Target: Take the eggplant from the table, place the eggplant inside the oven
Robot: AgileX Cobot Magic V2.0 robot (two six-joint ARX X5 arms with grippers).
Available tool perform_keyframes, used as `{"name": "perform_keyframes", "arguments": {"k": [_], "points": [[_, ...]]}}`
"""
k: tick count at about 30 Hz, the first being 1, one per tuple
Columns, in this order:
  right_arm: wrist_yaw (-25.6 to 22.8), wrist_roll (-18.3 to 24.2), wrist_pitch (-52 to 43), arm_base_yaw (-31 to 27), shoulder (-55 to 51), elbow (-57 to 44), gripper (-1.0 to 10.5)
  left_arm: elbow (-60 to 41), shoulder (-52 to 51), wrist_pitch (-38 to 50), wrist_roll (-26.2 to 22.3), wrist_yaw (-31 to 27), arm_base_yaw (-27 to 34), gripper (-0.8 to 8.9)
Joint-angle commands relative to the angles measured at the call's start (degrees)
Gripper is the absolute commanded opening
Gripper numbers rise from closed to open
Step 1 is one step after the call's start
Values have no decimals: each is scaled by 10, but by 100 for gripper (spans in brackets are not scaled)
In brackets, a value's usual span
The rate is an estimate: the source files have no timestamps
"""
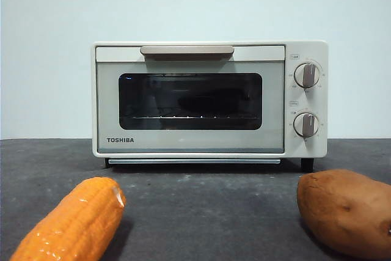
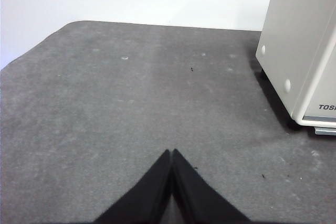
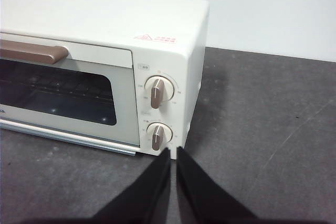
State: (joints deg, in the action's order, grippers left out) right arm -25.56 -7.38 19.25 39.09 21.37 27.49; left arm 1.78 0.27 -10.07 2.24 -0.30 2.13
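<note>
Right gripper (image 3: 172, 153) jaws nearly together, tips just off oven (image 3: 157, 30) corner w/ two knobs (image 3: 157, 92). Door closed, sits on table (image 3: 262, 129).

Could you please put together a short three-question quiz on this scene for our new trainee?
1. True or false: the oven door is shut.
2. Which vegetable lies on the table in front of the oven's knobs: A corn cob, B sweet potato, C eggplant?
3. Fill in: the left claw hangs over bare table beside the oven with its jaws ____.

Key: 1 true; 2 B; 3 shut.
</note>
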Motion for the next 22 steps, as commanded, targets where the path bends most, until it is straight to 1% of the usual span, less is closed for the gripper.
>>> {"name": "perform_keyframes", "arguments": {"k": [1,11,12,13,15,17,18,20,22], "points": [[-2,-6,-4,4,1,3,4,-12,-1,9,-5,-2,1,6],[-3,-5,-4,4,1,3,4,-12,-1,9,-5,-2,1,6],[-4,1,-4,4,1,3,4,-12,-1,9,-5,-2,1,6],[-11,18,-4,4,1,3,4,-12,-1,9,-5,-2,1,6],[-30,37,-3,3,-8,2,4,-12,-1,9,-5,-2,1,6],[-45,62,-2,-10,-31,2,4,-12,-1,9,-5,-2,1,6],[-43,78,-2,-21,-45,0,4,-12,-1,9,-5,-2,1,6],[-33,94,-2,-51,-68,-5,4,-12,-1,9,-5,-2,1,6],[-3,100,-2,-98,-95,-14,4,-12,-1,9,-5,-2,1,6]]}}
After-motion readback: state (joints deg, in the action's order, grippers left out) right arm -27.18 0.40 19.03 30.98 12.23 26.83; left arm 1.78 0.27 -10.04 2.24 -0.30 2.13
